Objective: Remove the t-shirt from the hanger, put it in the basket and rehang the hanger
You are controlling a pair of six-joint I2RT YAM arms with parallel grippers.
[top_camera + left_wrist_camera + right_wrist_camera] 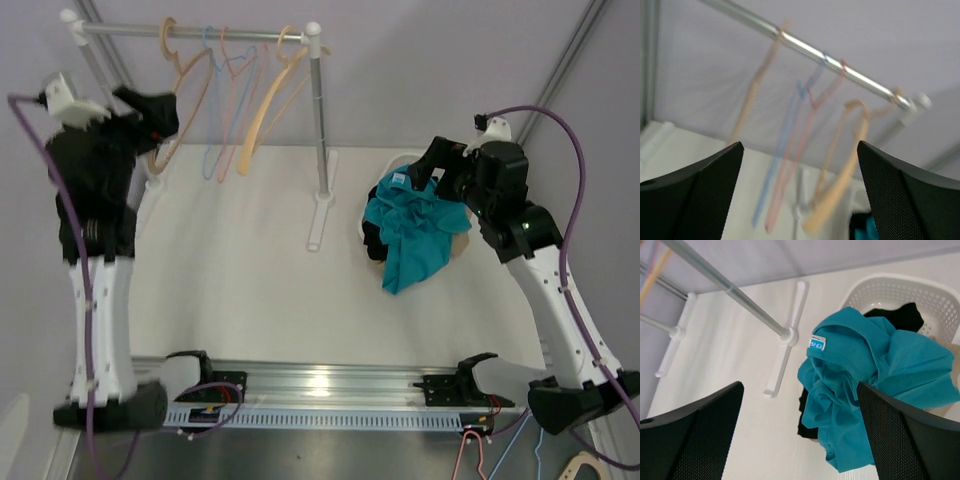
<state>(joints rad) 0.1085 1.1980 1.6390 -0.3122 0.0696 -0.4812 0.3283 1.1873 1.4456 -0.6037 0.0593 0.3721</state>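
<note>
A teal t-shirt (415, 235) lies crumpled in a white basket (398, 160) at the right and spills over its near edge onto the table; it is on no hanger. It also shows in the right wrist view (865, 390). Several bare hangers (215, 110) hang on the rail (200, 32), blurred in the left wrist view (840, 185). My left gripper (152, 112) is open and empty, raised by the rail's left end (799, 165). My right gripper (435, 165) is open and empty, just above the t-shirt (799, 400).
A black garment (900, 317) lies under the t-shirt in the basket (900, 290). The rack's right post (320, 120) stands on a white foot (322, 205) mid-table. Loose hangers (580, 465) lie off the table's near right corner.
</note>
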